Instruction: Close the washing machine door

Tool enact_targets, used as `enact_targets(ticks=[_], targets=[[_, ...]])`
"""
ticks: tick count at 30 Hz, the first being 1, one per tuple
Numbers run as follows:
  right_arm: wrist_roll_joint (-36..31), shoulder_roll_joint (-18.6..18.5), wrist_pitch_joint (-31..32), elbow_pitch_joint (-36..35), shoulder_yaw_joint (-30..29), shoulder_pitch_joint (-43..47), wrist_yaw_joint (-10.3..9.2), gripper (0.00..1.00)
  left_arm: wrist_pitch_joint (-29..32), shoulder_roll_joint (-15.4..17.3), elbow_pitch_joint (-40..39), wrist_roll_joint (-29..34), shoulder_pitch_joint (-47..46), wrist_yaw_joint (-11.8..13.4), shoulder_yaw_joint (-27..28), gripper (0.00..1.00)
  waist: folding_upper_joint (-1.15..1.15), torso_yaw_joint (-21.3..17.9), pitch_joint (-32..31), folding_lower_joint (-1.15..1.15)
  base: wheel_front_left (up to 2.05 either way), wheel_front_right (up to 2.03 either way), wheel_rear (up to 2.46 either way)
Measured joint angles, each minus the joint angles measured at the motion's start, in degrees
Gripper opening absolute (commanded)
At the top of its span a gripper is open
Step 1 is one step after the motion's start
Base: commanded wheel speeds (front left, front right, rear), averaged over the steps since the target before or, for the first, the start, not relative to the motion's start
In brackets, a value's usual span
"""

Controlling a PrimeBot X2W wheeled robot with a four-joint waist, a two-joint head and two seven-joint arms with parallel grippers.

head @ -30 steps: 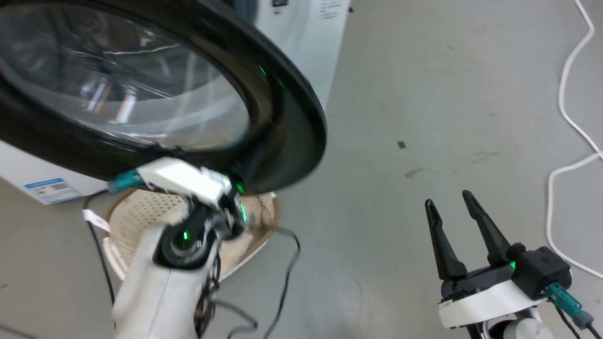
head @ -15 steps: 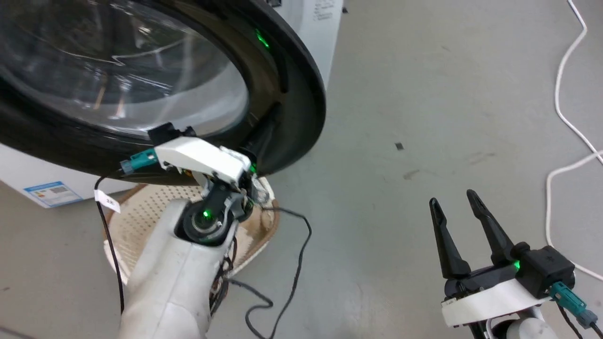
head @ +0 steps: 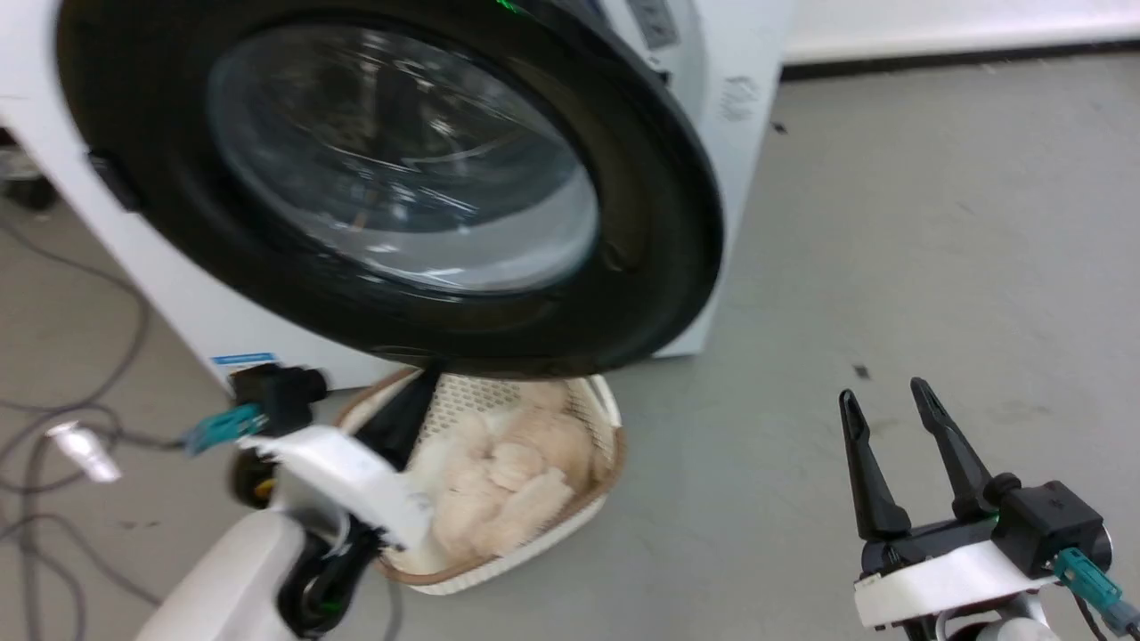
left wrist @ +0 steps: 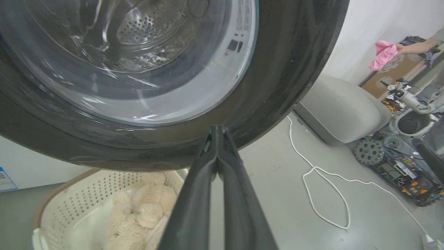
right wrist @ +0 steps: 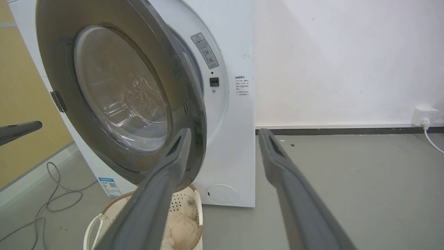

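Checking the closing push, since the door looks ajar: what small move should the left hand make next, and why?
Probably press the shut left hand forward against the washing machine door's lower rim: its tips sit short of that rim, and the right wrist view shows the door angled off the washing machine.

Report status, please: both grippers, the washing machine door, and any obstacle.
Left gripper jaws shut, tips short of the washing machine door lower rim. Right gripper jaws open, empty. Door ajar. Basket below it, seemingly clear.

Arm poses
Left gripper [left wrist: 218, 130] pinched closed short of the washing machine door [head: 659, 223] lower rim; right gripper [head: 882, 392] splayed, well apart.
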Motion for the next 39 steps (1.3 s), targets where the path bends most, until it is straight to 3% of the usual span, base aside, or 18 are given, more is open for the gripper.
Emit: enact_targets(ticks=[3, 5, 9, 15, 16, 17, 21, 29, 30, 31, 32, 39], targets=[[-0.33, 0.0, 0.0, -0.01, -0.13, 0.74, 0.0, 1.0, -6.02, 1.89, -1.35, 5.15, 1.32, 2.77, 1.24, 0.0, 0.0, 2.17, -1.36, 0.0, 0.0, 0.0, 0.0], [-0.44, 0.0, 0.0, 0.01, -0.04, 1.14, 0.0, 1.0, -7.81, 1.7, -3.39, 5.5, 3.14, 4.69, 4.71, 0.0, 0.0, 3.53, -2.14, 0.0, 0.0, 0.0, 0.0], [-0.83, 0.02, 0.0, -0.05, 0.36, 1.39, 0.0, 1.0, -8.33, 0.88, -10.51, 12.73, 7.9, 8.79, 13.62, 0.0, 0.0, 5.85, -3.31, 0.0, 0.0, 0.0, 0.0], [-0.85, 0.02, 0.0, 0.29, 1.33, 1.93, 0.0, 1.0, -8.38, -3.46, -16.46, 24.29, 18.03, 9.73, 19.74, 0.0, 0.0, 7.98, -4.34, 0.0, 0.0, 0.0, 0.0], [-0.87, 0.02, 0.0, 0.54, 1.47, 1.95, 0.0, 1.0, -8.38, -4.34, -16.66, 25.58, 19.31, 10.01, 20.31, 0.43, 0.0, 8.14, -4.51, 0.0, 0.0, 0.0, 0.0], [-0.92, 0.02, 0.0, 0.66, 1.59, 1.99, 0.0, 1.0, -8.38, -5.23, -16.84, 27.04, 20.3, 10.35, 20.92, 1.0, 0.0, 8.29, -4.68, 0.0, 0.0, 0.0, 0.0], [-0.92, 0.01, 0.0, 0.84, 2.03, 2.21, 0.0, 1.0, -8.38, -8.44, -17.35, 30.7, 23.57, 10.11, 22.19, 1.0, 0.0, 8.81, -5.05, 0.0, 0.0, 0.0, 0.0], [-0.89, -0.57, 0.0, 1.58, 3.31, 3.11, 0.0, 1.0, -8.38, -11.31, -16.56, 35.43, 26.37, 6.31, 22.82, 1.0, 0.0, 10.51, -4.66, 0.0, 0.0, 0.0, 0.0], [-0.79, -0.81, 0.0, 1.83, 3.59, 3.11, 0.0, 0.95, -8.38, -11.49, -16.4, 36.09, 26.36, 6.02, 22.86, 1.0, 0.0, 10.74, -4.46, 0.0, 0.0, 0.0, 0.0], [-0.76, -1.08, 0.0, 1.89, 3.86, 3.1, 0.0, 0.3, -8.38, -11.69, -16.29, 36.79, 26.31, 5.78, 22.9, 1.0, 0.0, 11.0, -4.19, 0.0, 0.0, 0.0, 0.0], [-0.73, -1.75, 0.0, 1.97, 4.63, 3.05, 0.0, 0.0, -8.38, -12.34, -16.19, 37.58, 26.0, 5.23, 23.12, 1.0, 0.0, 11.58, -3.56, 0.0, 0.0, 0.0, 0.0], [-0.7, -6.46, 0.0, 2.26, 8.32, -1.06, 0.0, 0.0, -8.38, -14.94, -16.67, 39.66, 24.29, 3.81, 23.51, 1.0, 0.0, 13.65, -0.02, 0.0, 0.0, 0.0, 0.0]])
